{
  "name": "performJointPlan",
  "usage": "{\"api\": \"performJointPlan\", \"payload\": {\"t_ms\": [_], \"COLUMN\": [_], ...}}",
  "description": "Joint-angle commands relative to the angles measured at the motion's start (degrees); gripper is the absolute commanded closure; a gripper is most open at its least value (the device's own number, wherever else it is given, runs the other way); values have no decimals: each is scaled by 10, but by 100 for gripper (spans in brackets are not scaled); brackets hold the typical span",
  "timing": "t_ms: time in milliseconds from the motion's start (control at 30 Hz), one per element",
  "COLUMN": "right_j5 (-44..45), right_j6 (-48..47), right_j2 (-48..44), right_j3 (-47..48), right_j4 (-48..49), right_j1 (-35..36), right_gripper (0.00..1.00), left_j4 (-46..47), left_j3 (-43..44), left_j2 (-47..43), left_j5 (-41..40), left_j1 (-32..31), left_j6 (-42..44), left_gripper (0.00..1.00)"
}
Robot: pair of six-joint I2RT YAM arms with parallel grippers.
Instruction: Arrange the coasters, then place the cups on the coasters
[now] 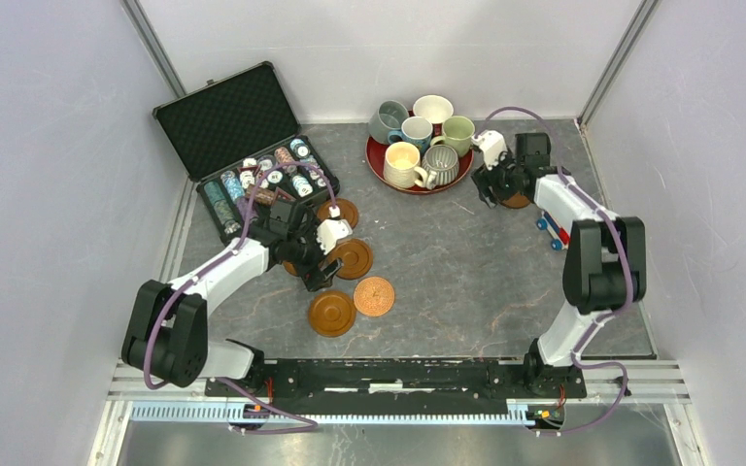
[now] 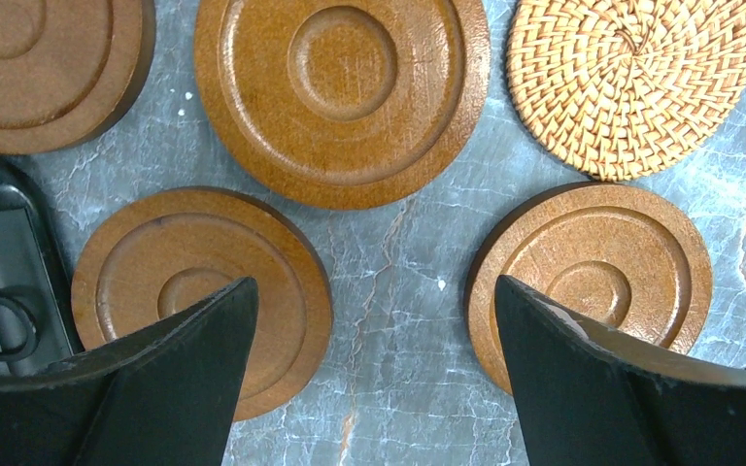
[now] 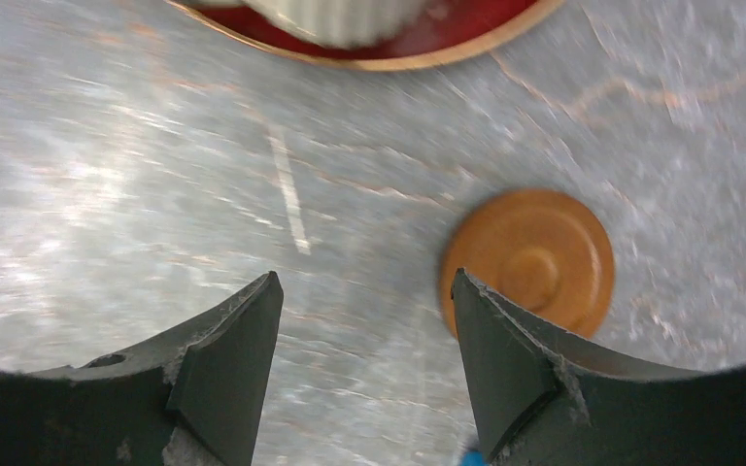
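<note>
Worktop (image 1: 466, 282) with tray (image 1: 381, 173) at the back, all six cups (image 1: 425, 136) crowded on it. Coasters (image 1: 351, 258) bunched left of centre, well apart from the tray, nearer the left arm (image 1: 223, 277); stray coaster (image 3: 534, 257) on bare worktop just beside the tray, nearer the right arm (image 1: 597, 257). Left hand (image 2: 374, 286) spread wide over the bunch, gripping nothing, bare worktop in the gap and a coaster under each finger. Right hand (image 3: 365, 282) open and empty too, stray coaster lying flat just outside one finger, not in the gap. Round disc, so no axis to match; probably only a small sideways shift needed to straddle it. Both arms stretched forward, wrists bent down toward the worktop
</note>
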Motion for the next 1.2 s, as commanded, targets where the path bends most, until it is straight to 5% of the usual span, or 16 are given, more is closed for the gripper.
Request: {"api": "performJointPlan", "payload": {"t_ms": [0,500,900,1167], "right_j5": [-68,14,69,68], "right_j6": [19,142,169,161], "right_j2": [-48,75,185,183], "right_j3": [-51,31,124,68], "right_j4": [5,81,92,91], "right_j1": [84,346,400,398], "right_gripper": [28,24,24,29], "left_j4": [-11,-4,-7,-4], "left_j3": [-11,-57,-58,-50], "left_j2": [-32,-115,-120,-112], "left_j5": [34,70,70,78], "left_j1": [23,96,106,106], "left_j6": [4,-14,-10,-15], "left_gripper": [3,1,0,0]}}
